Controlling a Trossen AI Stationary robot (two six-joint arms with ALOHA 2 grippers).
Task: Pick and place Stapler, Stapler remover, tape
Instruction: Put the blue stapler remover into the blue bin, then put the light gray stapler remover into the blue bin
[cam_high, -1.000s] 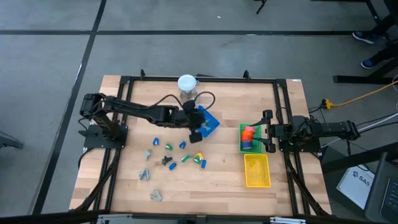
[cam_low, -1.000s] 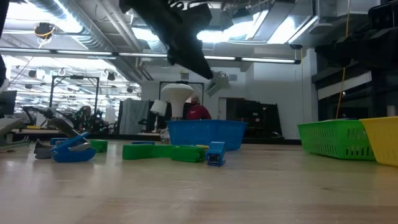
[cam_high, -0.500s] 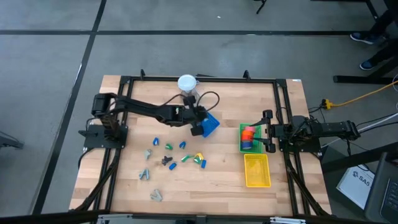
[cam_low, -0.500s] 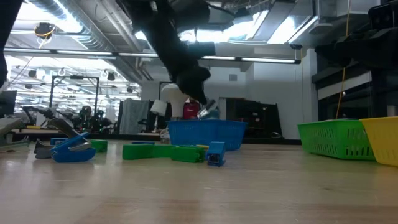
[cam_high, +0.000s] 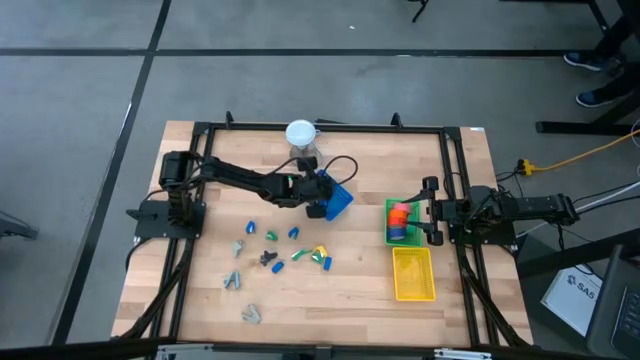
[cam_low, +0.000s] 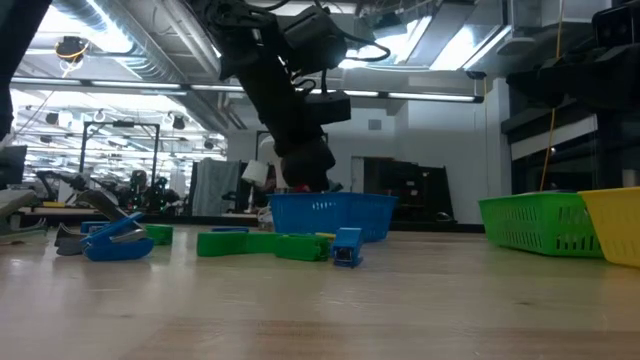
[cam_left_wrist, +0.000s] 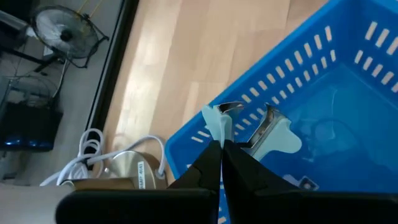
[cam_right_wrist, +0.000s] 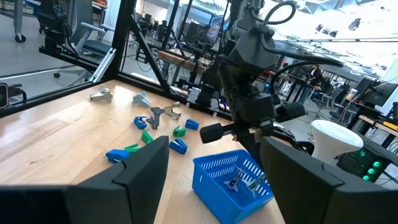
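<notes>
sorting is partway, as i judge it. going left to right: the left gripper (cam_high: 318, 205) hangs over the blue basket (cam_high: 340, 196), fingers pressed together on a staple remover (cam_left_wrist: 219, 124), a grey metal claw with pale handles, held just above the basket's inside and not let go yet; the right wrist view shows another grey claw already lying in there. loose on the wooden table (cam_high: 450, 170) nearer the front are several small blue and green staplers (cam_high: 271, 236) plus a yellow one (cam_high: 320, 251), and four more grey claws (cam_high: 240, 247) farther left, so plenty is left to move. right of the blue basket the green basket (cam_high: 391, 238) holds the tape pieces (cam_high: 400, 213), red and orange chunks, which looks like that lot is done. the yellow basket (cam_high: 428, 291) just in front of it looks empty, staplers probably go there. the right gripper (cam_high: 431, 210) waits at the green basket's edge, fingers spread wide, nothing in them. table is pale wood planks in a black frame, a white lamp-like thing (cam_high: 300, 133) and cable at the far edge. room is a grey-floored workshop, ceiling lights and ducts, desks and chairs behind, someone's shoes (cam_high: 582, 60) at the far right.
</notes>
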